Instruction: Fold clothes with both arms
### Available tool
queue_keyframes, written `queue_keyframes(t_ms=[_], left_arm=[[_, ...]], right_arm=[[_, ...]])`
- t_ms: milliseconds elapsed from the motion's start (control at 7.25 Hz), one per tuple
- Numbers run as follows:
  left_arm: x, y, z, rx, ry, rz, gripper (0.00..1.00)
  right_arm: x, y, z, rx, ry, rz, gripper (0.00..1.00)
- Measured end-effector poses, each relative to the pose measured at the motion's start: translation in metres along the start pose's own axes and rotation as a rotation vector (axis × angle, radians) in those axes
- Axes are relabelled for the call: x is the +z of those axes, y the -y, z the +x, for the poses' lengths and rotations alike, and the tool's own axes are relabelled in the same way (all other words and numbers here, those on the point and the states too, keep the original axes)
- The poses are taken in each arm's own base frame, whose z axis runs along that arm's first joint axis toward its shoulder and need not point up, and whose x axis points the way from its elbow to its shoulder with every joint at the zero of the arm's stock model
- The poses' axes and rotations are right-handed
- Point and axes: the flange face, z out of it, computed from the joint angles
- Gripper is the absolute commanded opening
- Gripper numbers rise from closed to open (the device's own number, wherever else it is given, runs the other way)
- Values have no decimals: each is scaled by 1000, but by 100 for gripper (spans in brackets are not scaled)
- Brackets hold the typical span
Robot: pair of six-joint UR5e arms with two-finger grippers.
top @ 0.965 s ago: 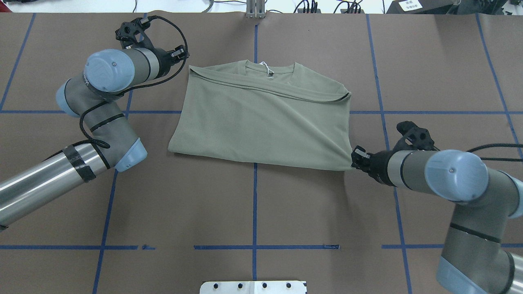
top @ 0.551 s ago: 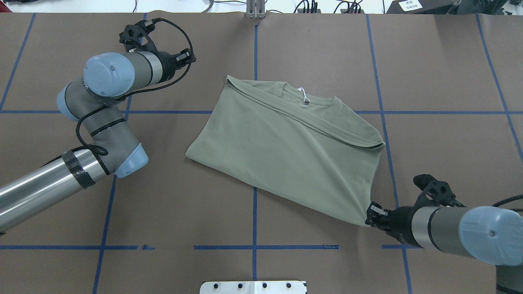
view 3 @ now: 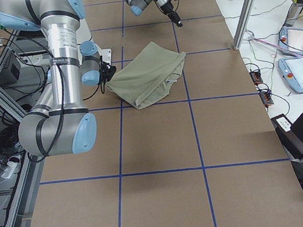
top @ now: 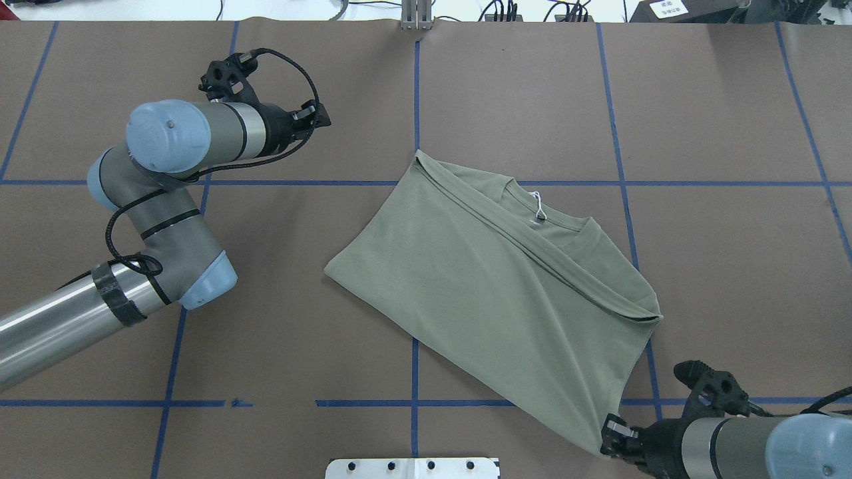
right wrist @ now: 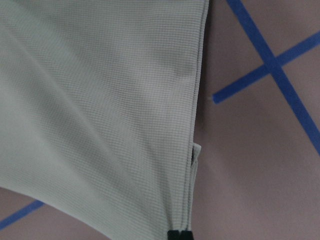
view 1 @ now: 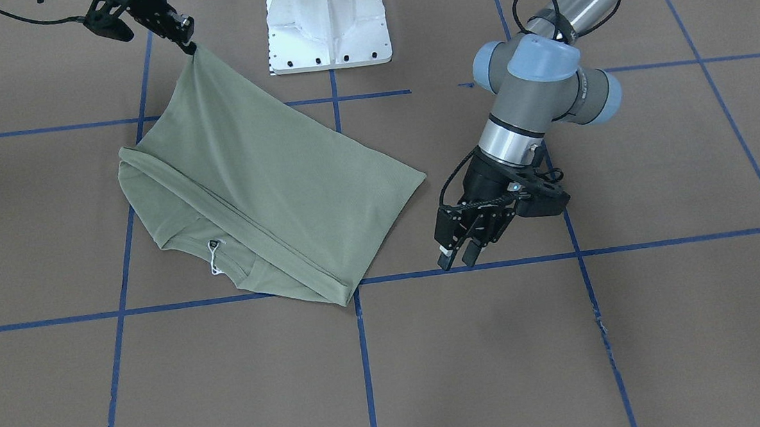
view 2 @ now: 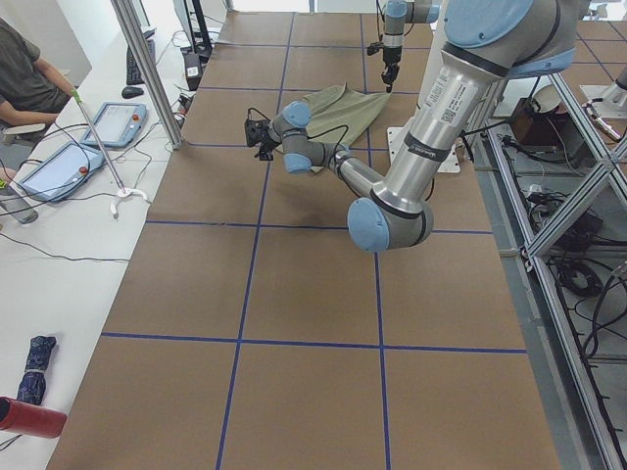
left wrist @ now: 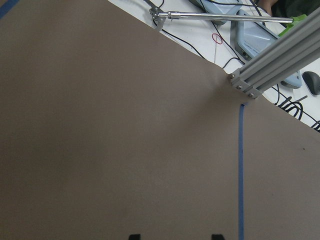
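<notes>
Seen from above, the left arm reaches in from the left side over the brown counter, which is marked with blue tape lines. Its hand is open with a modest gap and holds nothing, well apart from the shirt. The pale sage-green shirt lies folded at a slant just right of the counter's centre, collar toward the far side, with a white tag string at the neck. At the lower right, the right hand is pinched closed on the shirt's near corner, the fabric pulled taut toward it.
</notes>
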Motion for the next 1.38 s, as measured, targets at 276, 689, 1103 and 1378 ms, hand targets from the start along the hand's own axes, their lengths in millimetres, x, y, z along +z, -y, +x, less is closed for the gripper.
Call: queue_keyframes(t_ms=[276, 689, 1103, 1378], left_arm=[[-19, -66, 16, -69, -47, -98, 62], [-44, -127, 3, -176, 36, -180, 65], [-32, -157, -11, -242, 178, -193, 65], [-25, -167, -19, -248, 220, -194, 65]], right_arm=[[1, -22, 6, -22, -18, -46, 100], [-29, 26, -19, 53, 75, 53, 100], [-59, 93, -36, 138, 161, 197, 100], [-61, 102, -37, 145, 166, 216, 100]])
